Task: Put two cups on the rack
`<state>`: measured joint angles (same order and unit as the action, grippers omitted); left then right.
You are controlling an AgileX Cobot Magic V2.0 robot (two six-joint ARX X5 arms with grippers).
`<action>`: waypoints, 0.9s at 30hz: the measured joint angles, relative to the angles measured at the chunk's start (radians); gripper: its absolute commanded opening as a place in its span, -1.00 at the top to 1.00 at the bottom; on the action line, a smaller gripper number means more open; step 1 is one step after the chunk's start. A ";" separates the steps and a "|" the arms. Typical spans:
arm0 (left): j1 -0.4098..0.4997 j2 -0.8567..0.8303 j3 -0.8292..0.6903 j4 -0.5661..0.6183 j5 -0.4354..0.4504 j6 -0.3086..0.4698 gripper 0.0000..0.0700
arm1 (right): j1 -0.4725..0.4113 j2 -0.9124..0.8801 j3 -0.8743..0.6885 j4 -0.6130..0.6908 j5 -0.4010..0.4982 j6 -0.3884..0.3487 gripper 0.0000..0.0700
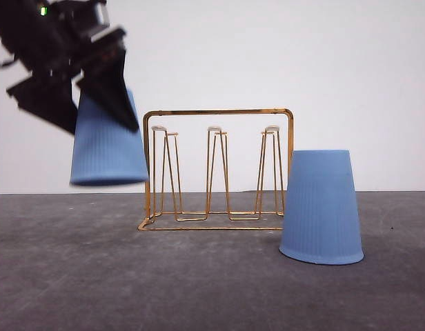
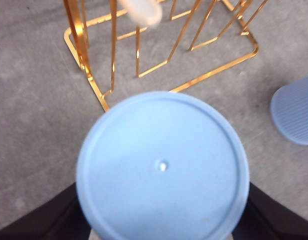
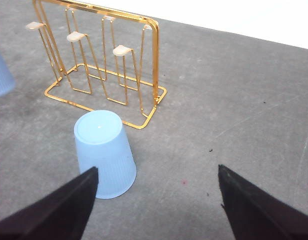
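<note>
Cup point(image 1: 107, 148) clamped in left hand point(image 1: 88, 96) (inverted, airborne); right hand point(image 3: 156, 200) wide open

Both cups, the lifted cup point(image 1: 107, 148) left of the rack point(image 1: 218, 169) and the standing cup point(image 1: 321, 207) to its right, look like matte, finely ribbed light-blue plastic. The rack is thin, glossy gold metal wire with dull white prong tips. Beneath it, the table point(image 1: 199, 289) is matte, rough grey.

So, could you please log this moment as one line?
left tool: holds cup aloft | right tool: open | other cup: on table | rack: empty
</note>
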<state>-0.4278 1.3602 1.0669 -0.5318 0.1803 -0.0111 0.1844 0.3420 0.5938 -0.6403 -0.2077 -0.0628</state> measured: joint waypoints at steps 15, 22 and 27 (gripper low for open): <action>0.000 -0.001 0.194 0.110 -0.081 -0.032 0.17 | 0.000 0.000 0.000 0.000 0.002 0.000 -0.39; 0.000 0.106 0.194 0.118 -0.081 -0.032 0.17 | 0.000 0.000 0.000 0.000 0.024 0.000 -0.39; 0.000 0.202 0.194 0.158 -0.081 -0.033 0.17 | 0.000 0.000 0.000 0.000 0.024 0.000 -0.39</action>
<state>-0.4278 1.5620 1.2606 -0.3740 0.0995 -0.0437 0.1844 0.3420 0.5938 -0.6399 -0.1833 -0.0628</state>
